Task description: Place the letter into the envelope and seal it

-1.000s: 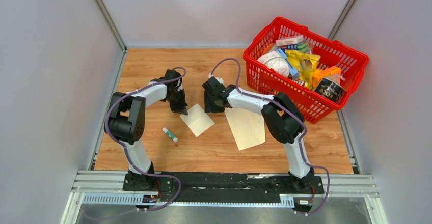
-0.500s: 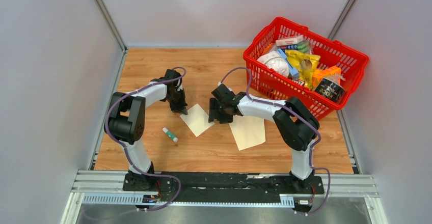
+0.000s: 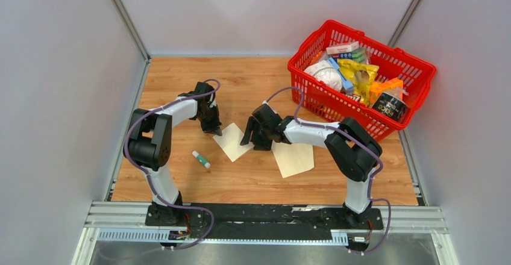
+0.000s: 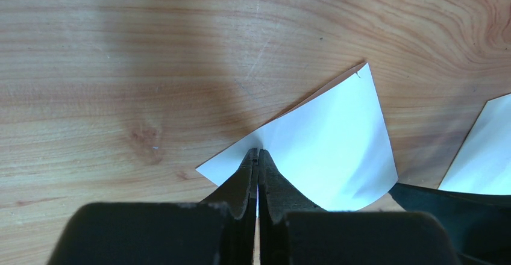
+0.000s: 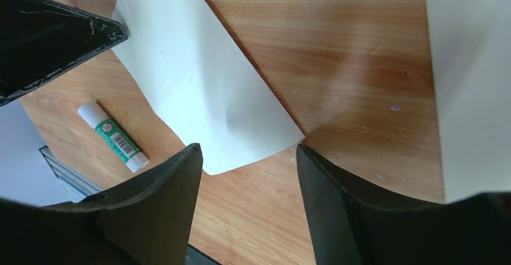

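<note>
Your left gripper (image 4: 258, 159) is clamped shut on a thin bite of the letter (image 4: 328, 150), right at its edge. The sheet looks bowed above the tabletop (image 4: 120, 66) rather than lying flat. With so little paper in the grip, it may slip free or crease if you pull hard.

Your right gripper (image 5: 246, 150) is spread wide, and its fingers straddle the letter's opposite corner without clearly touching it. If you close there while the left arm tugs, the two pulls could buckle or tear the sheet.

The envelope (image 3: 293, 156) lies loose just beside the letter, with a strip of wood between them. Nothing pins it, so a sliding letter may push it away, and the right arm crossing its upper edge could drag it. I cannot tell whether its mouth is open. The glue stick (image 3: 201, 159) lies near and could be knocked.
</note>
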